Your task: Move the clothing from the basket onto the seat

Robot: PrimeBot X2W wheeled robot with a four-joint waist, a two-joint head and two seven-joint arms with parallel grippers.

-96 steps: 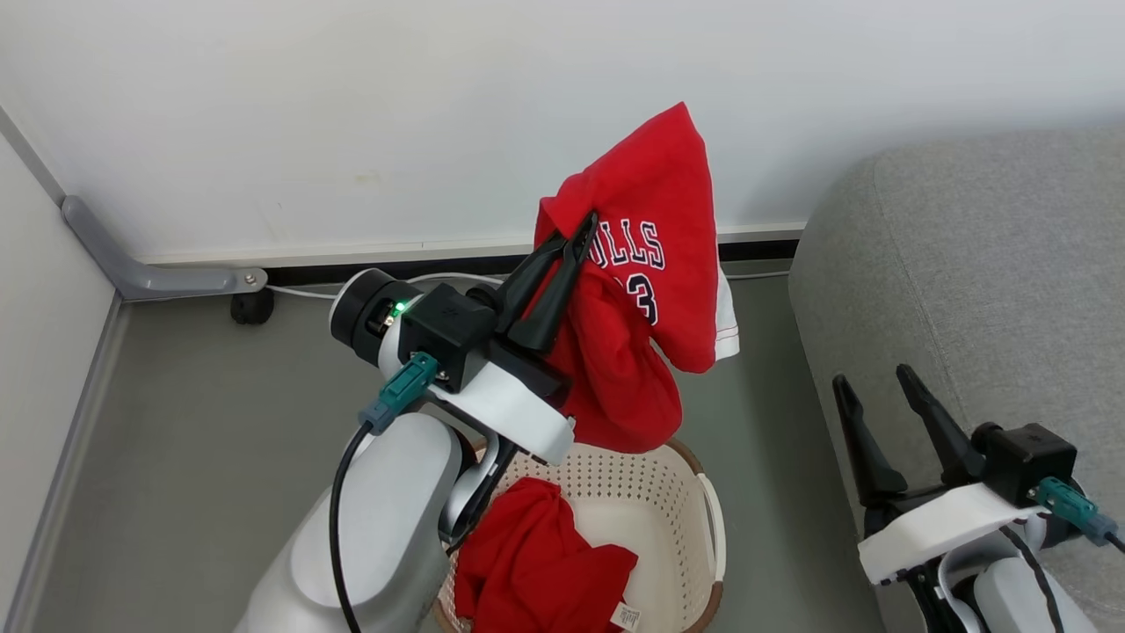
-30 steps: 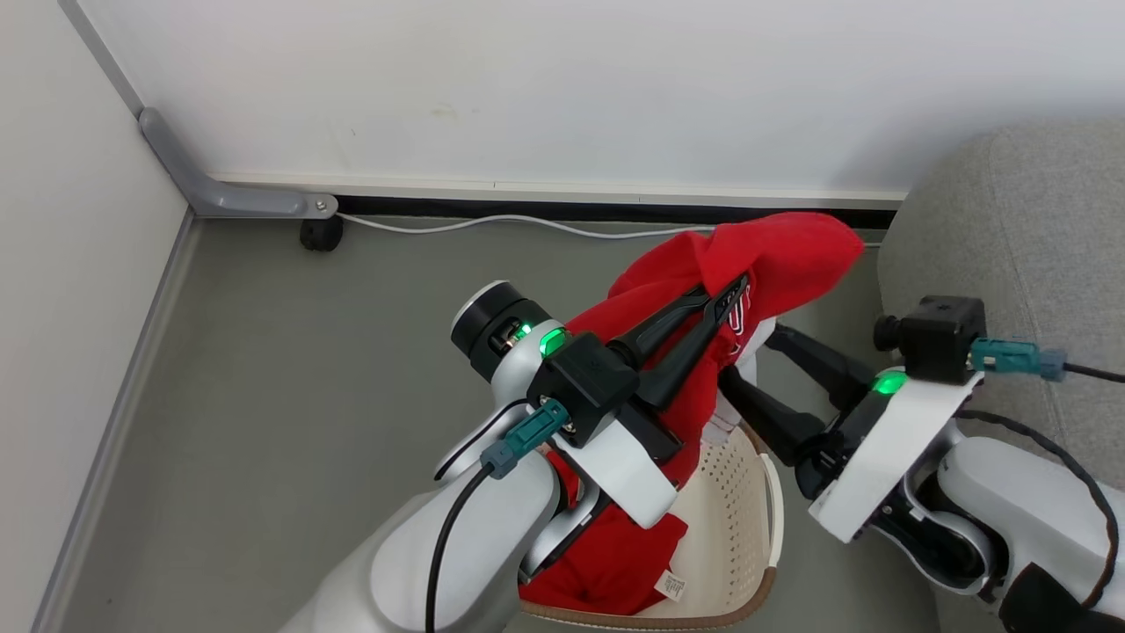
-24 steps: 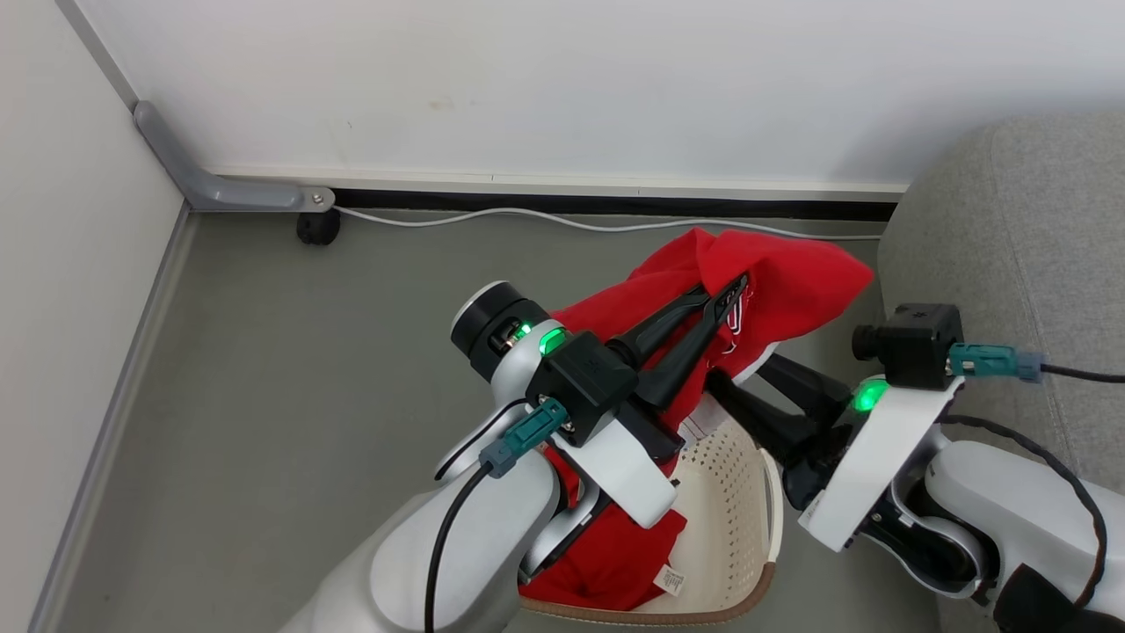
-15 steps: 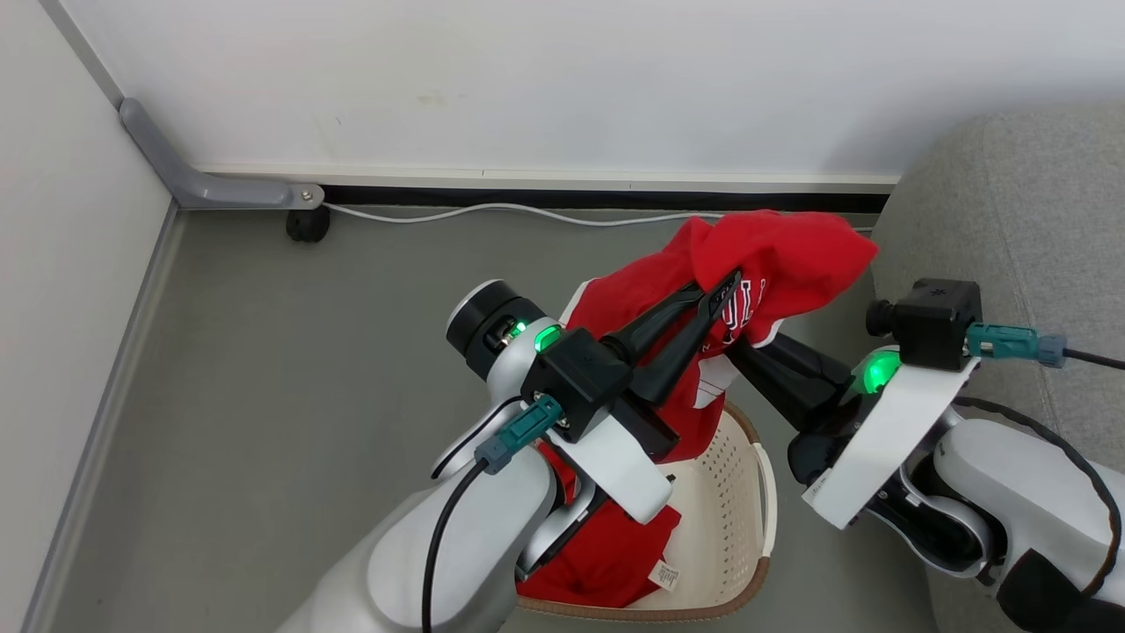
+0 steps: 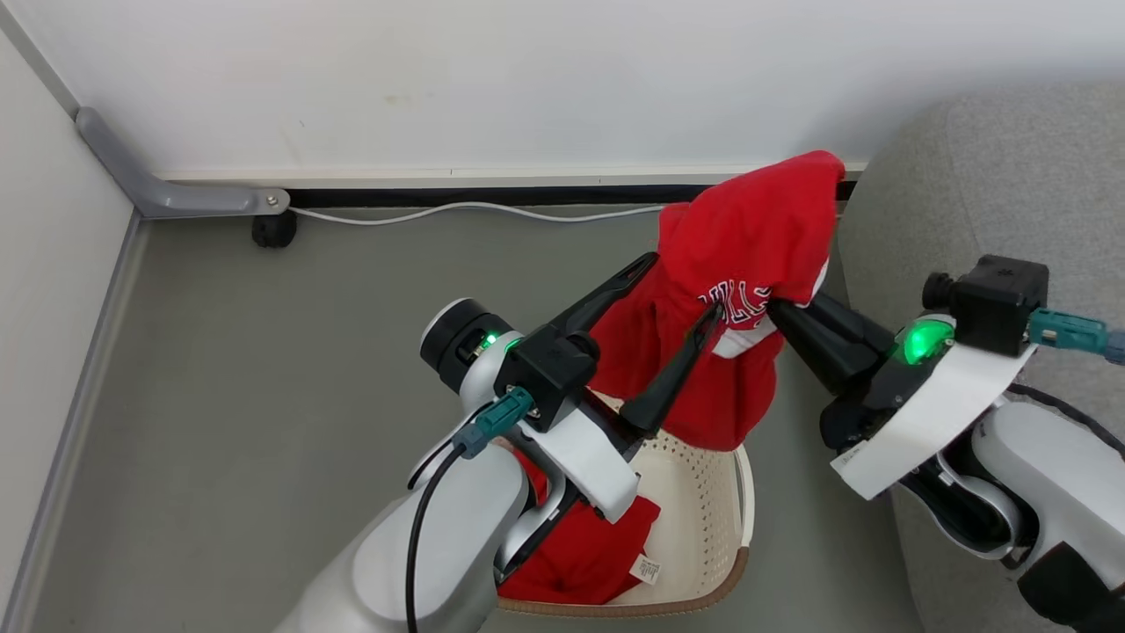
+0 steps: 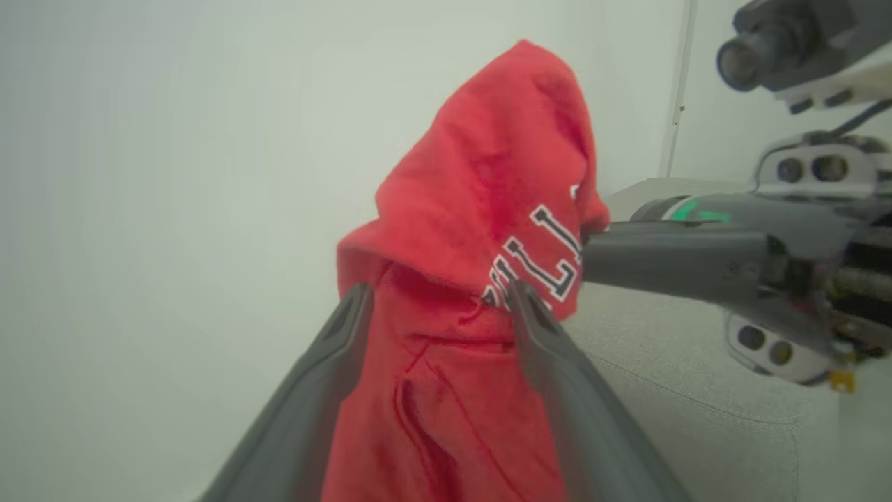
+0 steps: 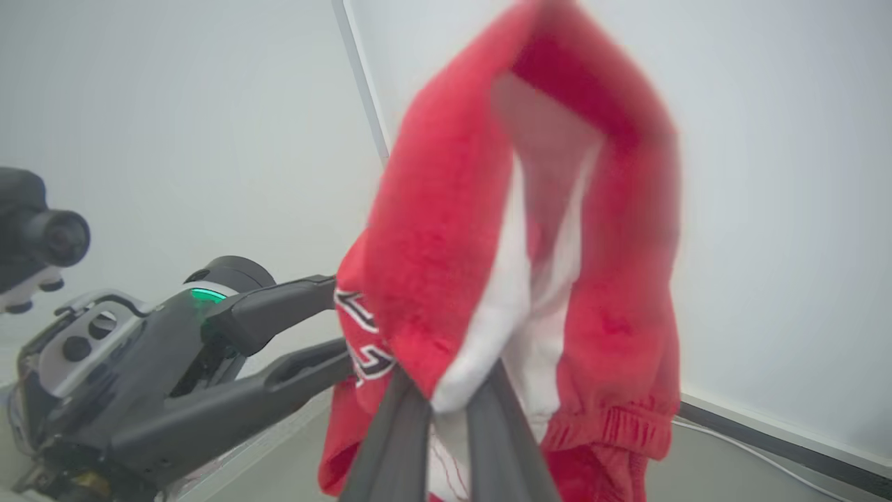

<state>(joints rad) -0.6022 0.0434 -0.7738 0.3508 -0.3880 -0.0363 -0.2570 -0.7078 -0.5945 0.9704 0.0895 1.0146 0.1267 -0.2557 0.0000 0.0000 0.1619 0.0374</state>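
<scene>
One piece of the clothing, a red garment (image 5: 747, 237) with white lettering, hangs in the air above the basket (image 5: 722, 582). My right gripper (image 5: 775, 308) reaches in from the right and is shut on its white-trimmed edge (image 7: 481, 341). My left gripper (image 5: 681, 286) stands open, its fingers (image 6: 352, 328) spread on either side of the cloth and no longer pinching it. A second red garment (image 5: 580, 554) lies in the cream basket, partly hidden under my left arm. The grey seat (image 5: 967, 176) rises at the right, close behind my right arm.
A white cable (image 5: 457, 209) runs along the baseboard of the white wall. A grey bracket with a black caster (image 5: 272, 230) sits in the left corner. Grey floor (image 5: 264, 396) lies open to the left of the basket.
My right gripper has shut on the hanging garment and my left gripper has opened, letting go of it. The garment now hangs higher and further right. The camera has shifted as well.
</scene>
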